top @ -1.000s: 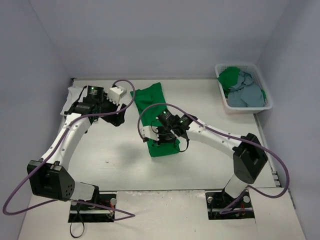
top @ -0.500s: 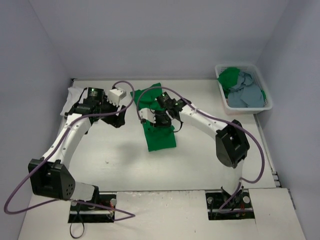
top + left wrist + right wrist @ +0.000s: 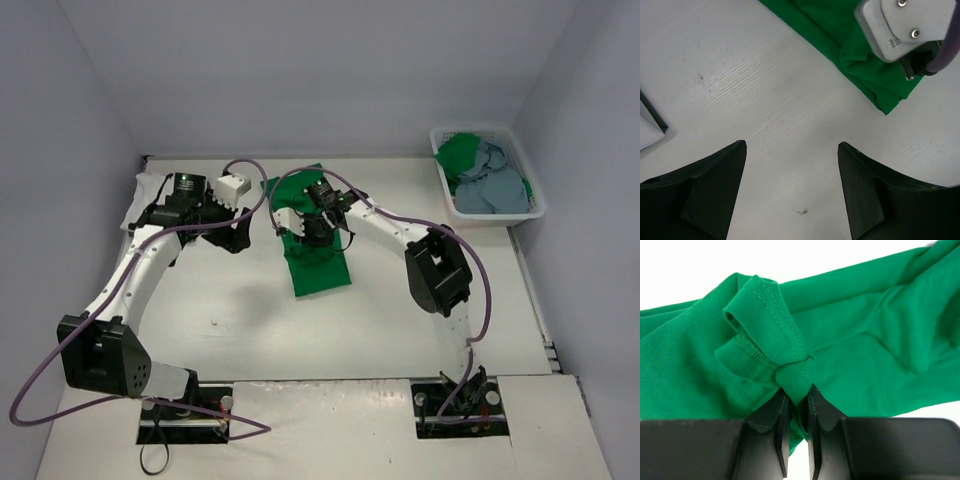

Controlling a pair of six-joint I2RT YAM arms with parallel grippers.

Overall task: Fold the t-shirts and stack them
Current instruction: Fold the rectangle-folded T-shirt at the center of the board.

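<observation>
While the right gripper (image 3: 796, 390) is pinching a bunched, stitched hem of the bright green short-sleeved cloth t-shirt (image 3: 860, 335), its two black fingers (image 3: 777, 425) are pressing almost together on the fold and the cloth is rising in a small knot just above them. Seen from above, the green t-shirt (image 3: 320, 270) is lying on the white wood-grain table (image 3: 230, 310), in the middle and toward the far side. Its near part is lying as a flat rectangle, while its far part is rumpling under the right gripper (image 3: 305, 232), which is reaching over it from the right.

The left gripper (image 3: 792, 190) is hovering over bare tabletop just left of the green t-shirt, its dark jaws standing spread wide and holding nothing. In its wrist view, the right arm's light grey screwed housing (image 3: 905, 25) and purple cable (image 3: 945, 55) are hanging over a corner of the green cloth.

A white cloth t-shirt (image 3: 143, 190) is lying at the far left edge of the table, beside the left arm. At the far right, the white slotted plastic basket (image 3: 490, 217) is holding a crumpled green garment (image 3: 458, 155) and a dusty blue-grey t-shirt (image 3: 495, 188), which are touching each other.
</observation>
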